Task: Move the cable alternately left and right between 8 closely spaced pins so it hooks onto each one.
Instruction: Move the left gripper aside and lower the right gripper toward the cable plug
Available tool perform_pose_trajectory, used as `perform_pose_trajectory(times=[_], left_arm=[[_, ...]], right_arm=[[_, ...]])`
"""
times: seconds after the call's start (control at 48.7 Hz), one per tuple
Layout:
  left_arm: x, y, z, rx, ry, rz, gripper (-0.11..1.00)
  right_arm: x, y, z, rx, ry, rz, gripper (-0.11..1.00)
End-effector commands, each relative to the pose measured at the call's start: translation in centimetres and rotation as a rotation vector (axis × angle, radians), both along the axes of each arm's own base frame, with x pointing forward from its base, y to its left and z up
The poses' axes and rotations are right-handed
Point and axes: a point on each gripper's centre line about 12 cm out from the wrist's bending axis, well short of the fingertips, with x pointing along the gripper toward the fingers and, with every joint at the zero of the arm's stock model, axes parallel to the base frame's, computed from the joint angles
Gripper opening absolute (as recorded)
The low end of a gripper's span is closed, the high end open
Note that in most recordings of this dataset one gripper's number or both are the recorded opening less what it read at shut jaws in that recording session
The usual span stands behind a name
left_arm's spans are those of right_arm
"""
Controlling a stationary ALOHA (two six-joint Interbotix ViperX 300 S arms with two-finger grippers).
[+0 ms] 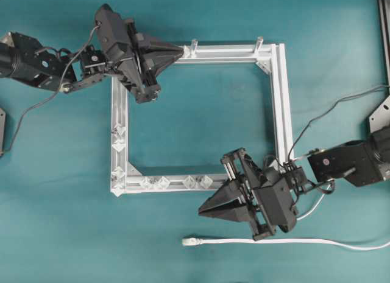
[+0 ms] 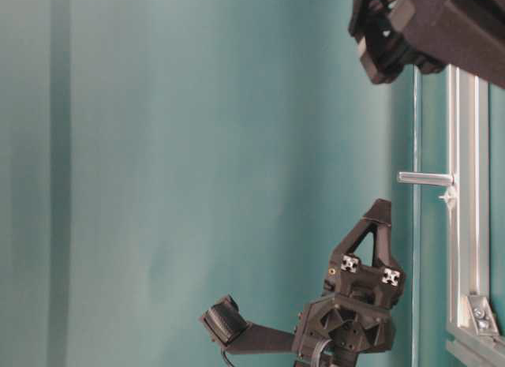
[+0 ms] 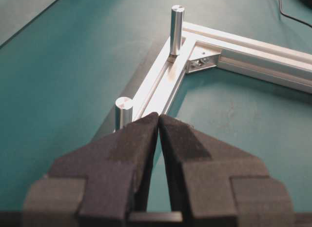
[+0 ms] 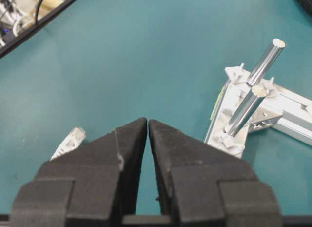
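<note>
The cable [image 1: 274,240] lies just beside my right gripper [image 1: 204,210], thin, white, plug-ended; my jaws are nearly closed, holding nothing.

Frame [image 1: 277,82] brushed aluminium; posts [image 3: 176,29] polished metal; tool pads [image 4: 131,144] matt black plastic; cable [image 1: 274,240] smooth white plastic.
</note>
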Motion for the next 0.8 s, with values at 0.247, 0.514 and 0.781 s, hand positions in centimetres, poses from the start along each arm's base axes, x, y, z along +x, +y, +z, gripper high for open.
perform_pose_trajectory(times=[0.247,0.514,0.781], left_arm=[[0.0,-2.3,6.1,0.006,0.055,-0.096,0.00],[-3.4,-5.3,9.2,-0.002,0.049,-0.161,0.00],[-8.0,-7.5,10.2,-0.014,0.080,-0.214,0.00]], right_arm=[[-0.1,0.8,4.1,0.012,-0.046,0.015,0.00],[-0.1,0.7,5.5,-0.045,0.133,-0.009,0.00],[1.8,1.7,6.9,-0.020,0.329,-0.060,0.00]])
